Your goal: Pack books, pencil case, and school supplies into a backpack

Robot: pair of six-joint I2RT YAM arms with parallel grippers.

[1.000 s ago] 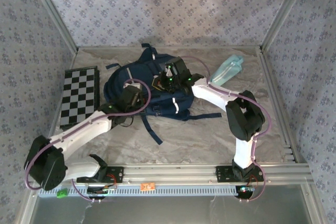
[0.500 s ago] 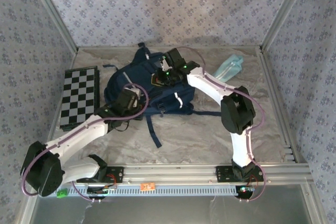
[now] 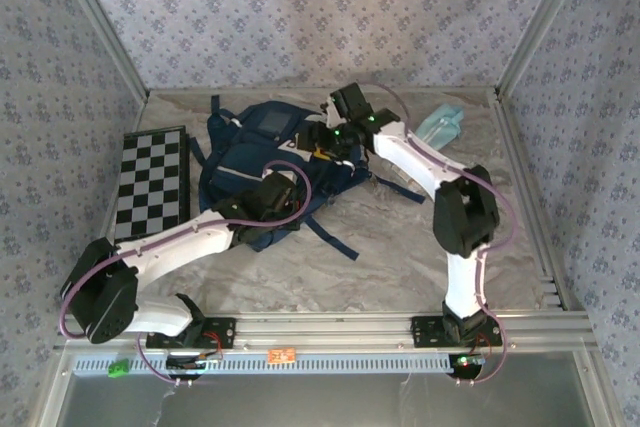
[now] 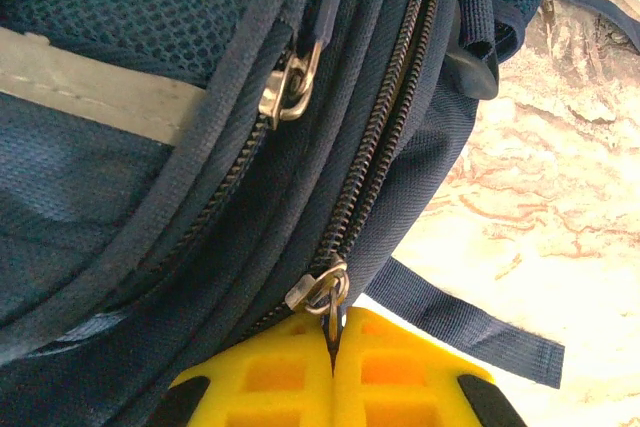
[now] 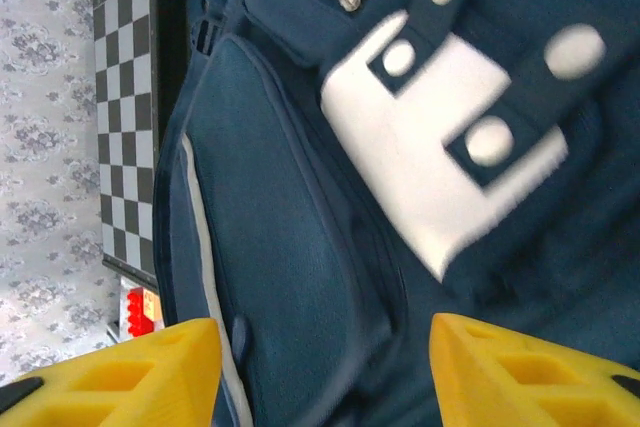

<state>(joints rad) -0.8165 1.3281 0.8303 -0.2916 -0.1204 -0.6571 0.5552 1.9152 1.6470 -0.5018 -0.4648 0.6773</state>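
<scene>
The right end effector [image 5: 325, 367] has opened over the backpack [image 3: 240, 162].

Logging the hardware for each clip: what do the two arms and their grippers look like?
The left arm and right arm have white link shells, black joint housings and a purple cable looped alongside each. Small green lights glow near the right wrist. The left gripper and right gripper have bright yellow moulded fingers with rectangular recesses.
</scene>
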